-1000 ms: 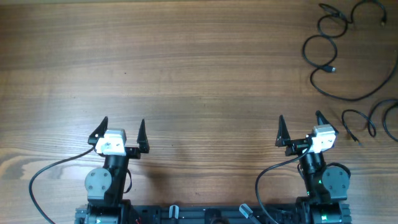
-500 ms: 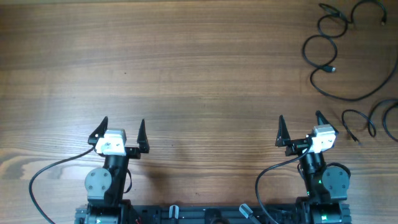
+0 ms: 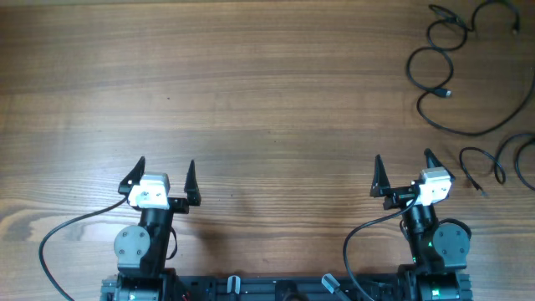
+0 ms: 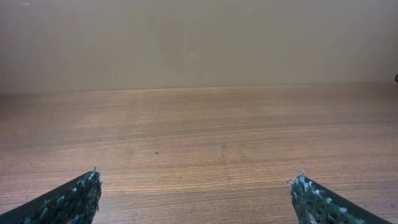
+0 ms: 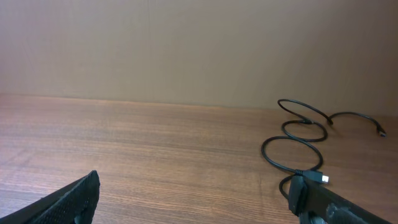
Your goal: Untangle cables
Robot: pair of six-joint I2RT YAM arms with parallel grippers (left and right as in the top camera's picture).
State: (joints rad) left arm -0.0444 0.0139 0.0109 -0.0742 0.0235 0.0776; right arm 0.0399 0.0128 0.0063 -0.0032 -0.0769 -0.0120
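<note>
Two empty, wide-open pincers: left pincer (image 3: pixel 165 163), right pincer (image 3: pixel 403 155); cables (image 3: pixel 410 63) in loose loops well apart.

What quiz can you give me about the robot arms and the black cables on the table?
1. True or false: the left gripper is holding one of the cables.
2. Where do the cables lie in the overhead view? A) between the two arms B) at the far right side of the table C) under the left arm
3. Which gripper is nearer the cables?

Key:
1. False. It is open and empty.
2. B.
3. The right gripper, which is also open and empty.
</note>
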